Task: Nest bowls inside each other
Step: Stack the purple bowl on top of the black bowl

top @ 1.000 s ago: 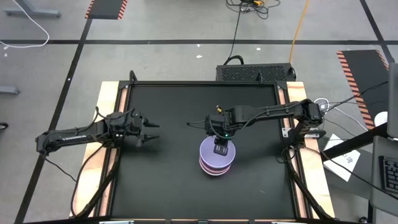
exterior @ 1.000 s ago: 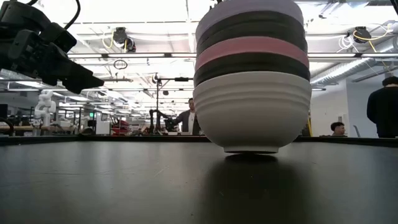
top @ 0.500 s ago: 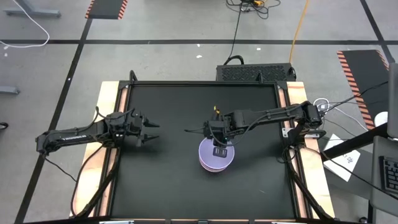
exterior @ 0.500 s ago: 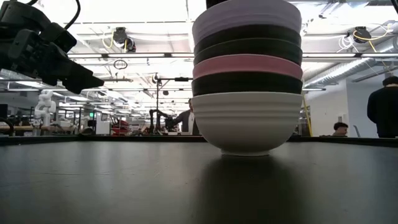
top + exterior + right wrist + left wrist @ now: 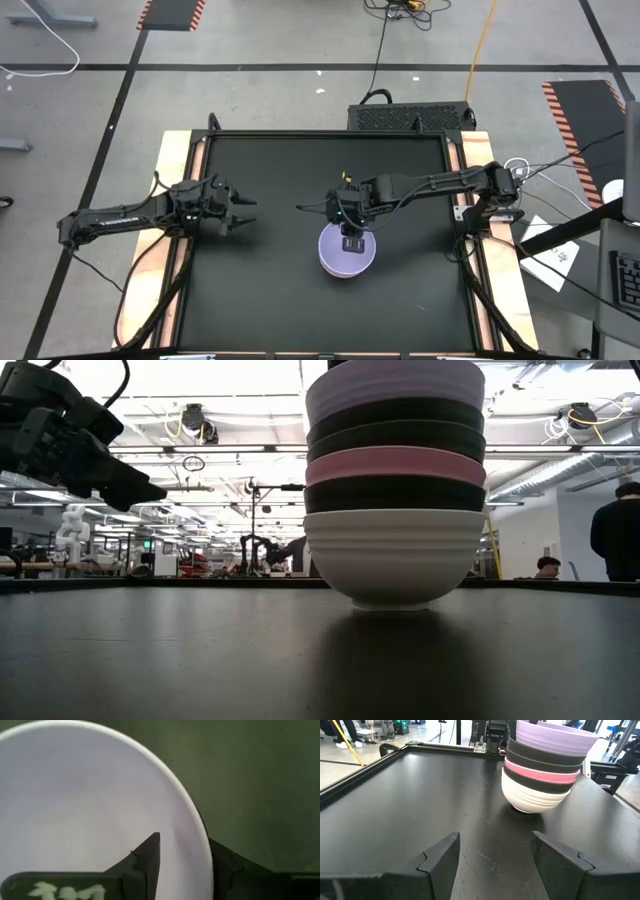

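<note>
High view showed only the lavender bowl (image 5: 347,250) mid-desk (image 5: 260,290), low view revealed six bowls (image 5: 394,480) nested, right claw (image 5: 182,855) pinching the top rim, left claw (image 5: 243,212) spread, empty.

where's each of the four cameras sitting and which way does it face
High: overhead, straight down; both dark arms, black table.
Low: table height, level across; stack of six small plastic bowls, left gripper.
Left wrist: forward past its open fingers at the stack.
Right wrist: down into the top lavender bowl, fingers astride its rim.
All four share the stack.
</note>
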Controlling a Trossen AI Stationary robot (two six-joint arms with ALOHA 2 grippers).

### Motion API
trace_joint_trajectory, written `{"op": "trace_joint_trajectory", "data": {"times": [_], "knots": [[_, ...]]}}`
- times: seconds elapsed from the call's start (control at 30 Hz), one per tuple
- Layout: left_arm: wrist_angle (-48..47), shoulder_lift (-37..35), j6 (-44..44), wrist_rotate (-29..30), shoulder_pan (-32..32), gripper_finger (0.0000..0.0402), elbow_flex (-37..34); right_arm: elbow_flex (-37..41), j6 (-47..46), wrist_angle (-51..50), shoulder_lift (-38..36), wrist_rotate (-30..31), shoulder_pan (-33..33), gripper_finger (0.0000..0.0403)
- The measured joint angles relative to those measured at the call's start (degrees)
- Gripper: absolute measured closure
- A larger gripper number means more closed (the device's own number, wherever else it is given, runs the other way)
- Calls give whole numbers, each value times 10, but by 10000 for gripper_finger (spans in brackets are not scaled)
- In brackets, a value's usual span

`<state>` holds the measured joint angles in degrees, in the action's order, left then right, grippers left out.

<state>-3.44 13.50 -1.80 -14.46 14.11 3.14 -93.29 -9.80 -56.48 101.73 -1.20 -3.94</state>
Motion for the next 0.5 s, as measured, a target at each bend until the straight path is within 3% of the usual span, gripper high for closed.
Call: {"op": "trace_joint_trajectory", "data": {"times": [0.5], "knots": [[-15,0,4,-5,0,156,0,0,25,16,0,-21,31,293]]}}
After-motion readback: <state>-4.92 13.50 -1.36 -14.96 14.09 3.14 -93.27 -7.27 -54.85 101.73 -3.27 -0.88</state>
